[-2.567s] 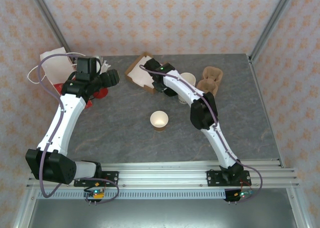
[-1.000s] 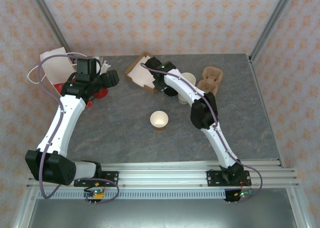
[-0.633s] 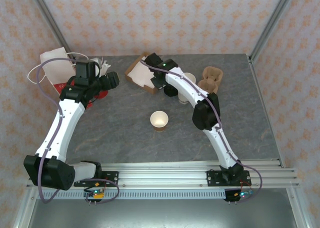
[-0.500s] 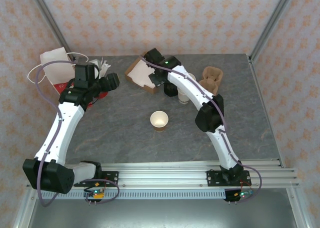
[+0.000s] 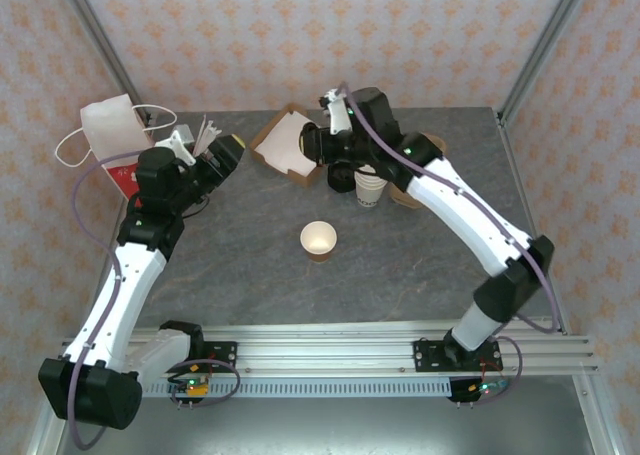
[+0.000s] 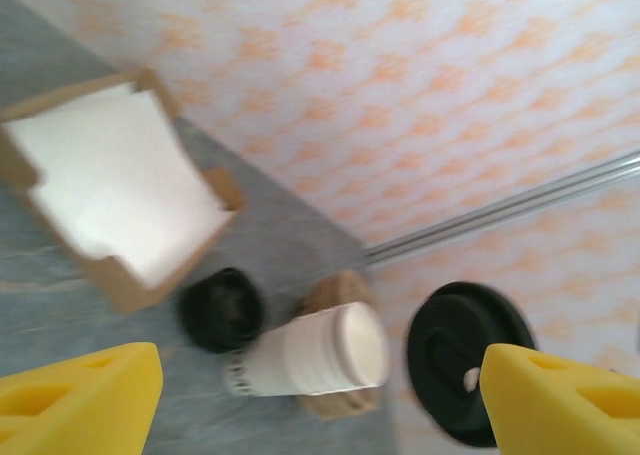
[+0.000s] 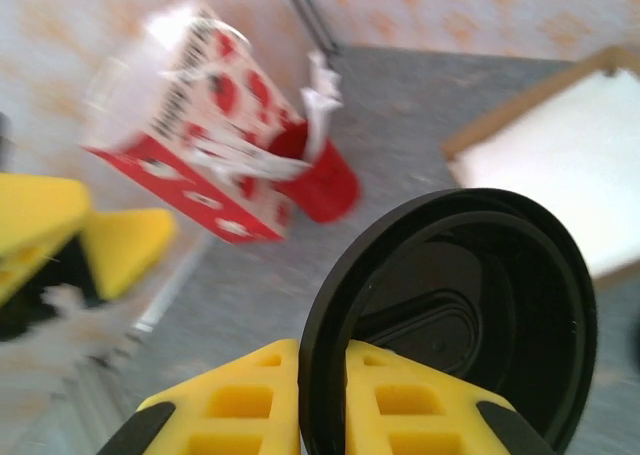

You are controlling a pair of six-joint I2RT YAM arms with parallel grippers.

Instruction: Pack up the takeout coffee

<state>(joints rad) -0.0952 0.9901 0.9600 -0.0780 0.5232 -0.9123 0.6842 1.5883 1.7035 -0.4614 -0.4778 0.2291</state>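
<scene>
The takeout coffee's tan paper cup [image 5: 319,240] stands alone mid-table with its top uncovered. My right gripper [image 5: 318,143] hangs raised above the cardboard box, shut on the rim of a black lid [image 7: 460,315]; that lid stands on edge between the yellow fingers [image 7: 240,400]. The same lid [image 6: 465,360] shows in the left wrist view, in the air to the right. My left gripper [image 5: 222,155] is open near the red and white bag [image 5: 115,145], and nothing sits between its fingertips [image 6: 80,395].
A cardboard box [image 5: 285,145] of white napkins lies at the back centre. A stack of white cups [image 5: 370,187], a pile of black lids [image 6: 220,308] and a brown cup carrier [image 5: 422,160] stand to its right. The bag [image 7: 200,125] leans at the back left.
The right arm has risen from beside the white cups and swung up over the box, carrying the black lid. The left arm has drawn back slightly from the bag, gripper still open.
</scene>
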